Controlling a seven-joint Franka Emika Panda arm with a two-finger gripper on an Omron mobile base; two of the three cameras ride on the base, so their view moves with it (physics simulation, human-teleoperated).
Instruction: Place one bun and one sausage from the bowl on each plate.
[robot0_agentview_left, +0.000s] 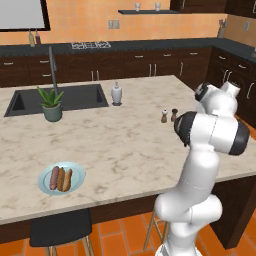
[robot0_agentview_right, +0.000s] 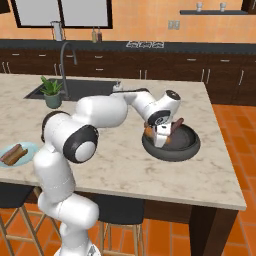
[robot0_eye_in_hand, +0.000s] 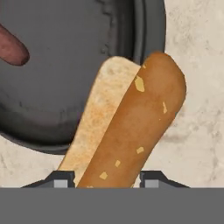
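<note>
We see a pale blue plate (robot0_agentview_left: 61, 178) near the counter's (robot0_agentview_left: 125, 140) front left edge, holding a sausage (robot0_agentview_left: 54, 177) and a bun (robot0_agentview_left: 65, 180) side by side, touching.

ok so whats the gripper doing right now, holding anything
gripper: jaws closed on the bun, over the rim of the bowl

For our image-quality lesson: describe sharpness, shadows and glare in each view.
Left base view: soft, even light, faint shadow under the blue plate, no glare. Right base view: sharp, dull sheen on the bowl. Hand view: the bun looms large, slightly pixelated, casting no visible shadow.
</note>
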